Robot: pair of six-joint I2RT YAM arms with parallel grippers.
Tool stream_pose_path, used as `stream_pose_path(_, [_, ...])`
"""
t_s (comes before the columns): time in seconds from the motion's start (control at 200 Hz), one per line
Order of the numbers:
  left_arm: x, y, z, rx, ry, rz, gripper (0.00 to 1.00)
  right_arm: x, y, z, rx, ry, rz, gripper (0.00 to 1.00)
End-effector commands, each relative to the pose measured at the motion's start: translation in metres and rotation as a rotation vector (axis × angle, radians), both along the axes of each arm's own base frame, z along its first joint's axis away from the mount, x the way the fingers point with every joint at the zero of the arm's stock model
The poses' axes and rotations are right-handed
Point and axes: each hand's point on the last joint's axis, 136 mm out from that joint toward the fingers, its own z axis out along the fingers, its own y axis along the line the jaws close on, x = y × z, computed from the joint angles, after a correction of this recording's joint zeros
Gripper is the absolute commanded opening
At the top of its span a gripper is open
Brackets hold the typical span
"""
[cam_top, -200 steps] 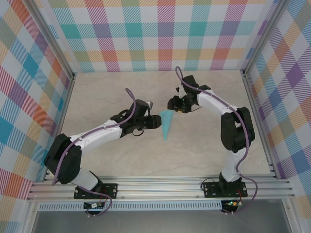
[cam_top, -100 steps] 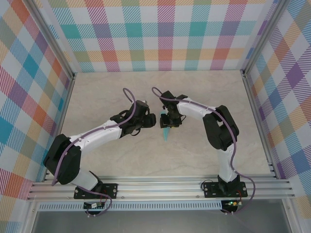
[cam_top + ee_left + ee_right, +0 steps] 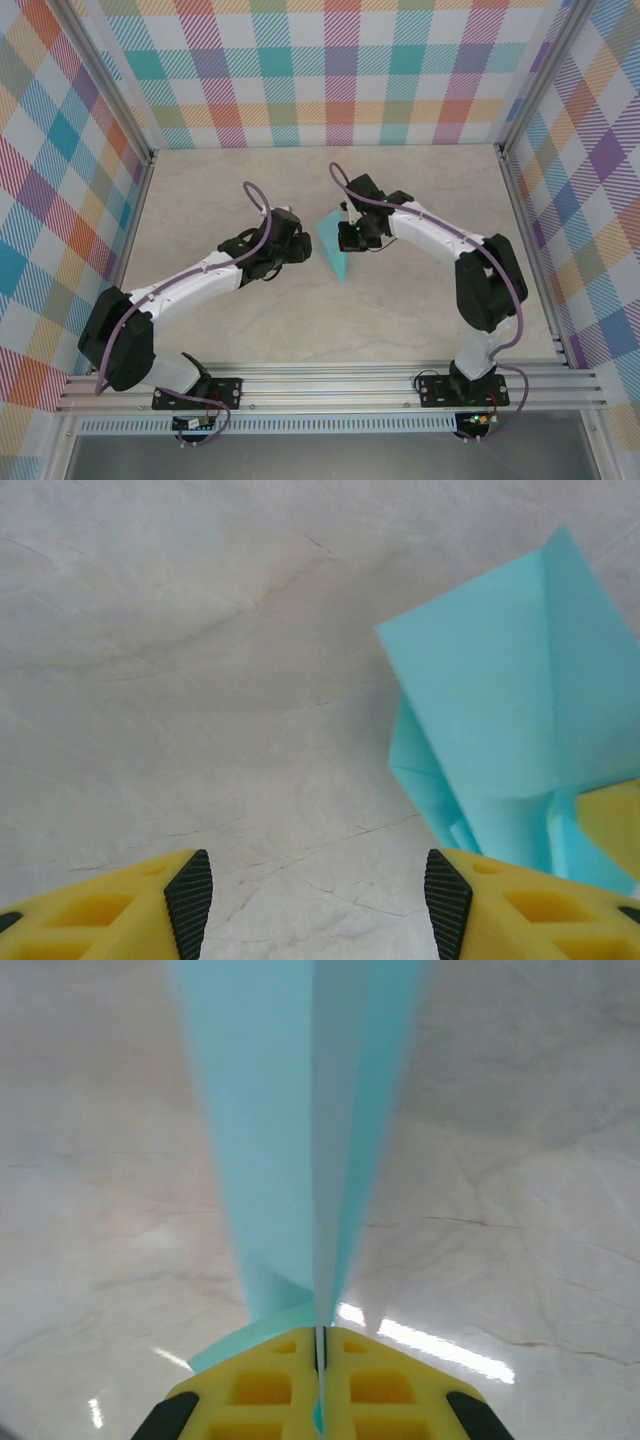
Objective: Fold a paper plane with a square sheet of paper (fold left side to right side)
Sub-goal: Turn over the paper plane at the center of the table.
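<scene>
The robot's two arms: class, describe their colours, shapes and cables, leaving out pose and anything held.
Both the left arm and right arm have white shells, bulky black joints and black base plates. A purple cable runs along each. The left gripper and right gripper have yellow fingers with cut-out cells and black ribbed pads.

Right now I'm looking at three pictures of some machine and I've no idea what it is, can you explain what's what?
These are two white robot arms bolted to a marble-look table. The overhead view looks down from behind them. The other two pictures come from a camera on each wrist, so the yellow fingers at the bottom are that arm's own. The right gripper is shut, pinching a folded turquoise paper plane. The left gripper is open and empty, pointing at the plane beside it.
</scene>
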Motion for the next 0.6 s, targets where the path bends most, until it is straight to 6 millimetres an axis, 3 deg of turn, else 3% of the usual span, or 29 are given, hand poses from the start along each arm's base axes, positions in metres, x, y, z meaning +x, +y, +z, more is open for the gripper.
stream_pose_path(0.0, [-0.001, 0.022, 0.011, 0.033, -0.045, 0.065, 0.62, -0.006, 0.008, 0.003, 0.182, 0.058, 0.017, 0.0])
stream_pose_path(0.14, [-0.003, 0.028, 0.014, 0.044, -0.061, 0.083, 0.64, -0.008, -0.003, -0.041, 0.24, 0.167, -0.026, 0.02])
stream_pose_path(0.255, [-0.004, 0.031, 0.016, 0.052, -0.065, 0.086, 0.64, -0.004, -0.023, -0.069, 0.187, 0.189, -0.073, 0.11])
stream_pose_path(0.41, [-0.005, 0.034, 0.02, 0.052, -0.076, 0.093, 0.66, 0.001, -0.055, -0.056, 0.018, 0.106, -0.103, 0.38])
stream_pose_path(0.515, [-0.005, 0.035, 0.02, 0.055, -0.08, 0.096, 0.67, -0.001, -0.078, -0.04, -0.127, 0.055, -0.112, 0.45])
stream_pose_path(0.595, [-0.004, 0.035, 0.021, 0.054, -0.083, 0.099, 0.68, -0.01, -0.078, -0.032, -0.186, 0.038, -0.089, 0.49])
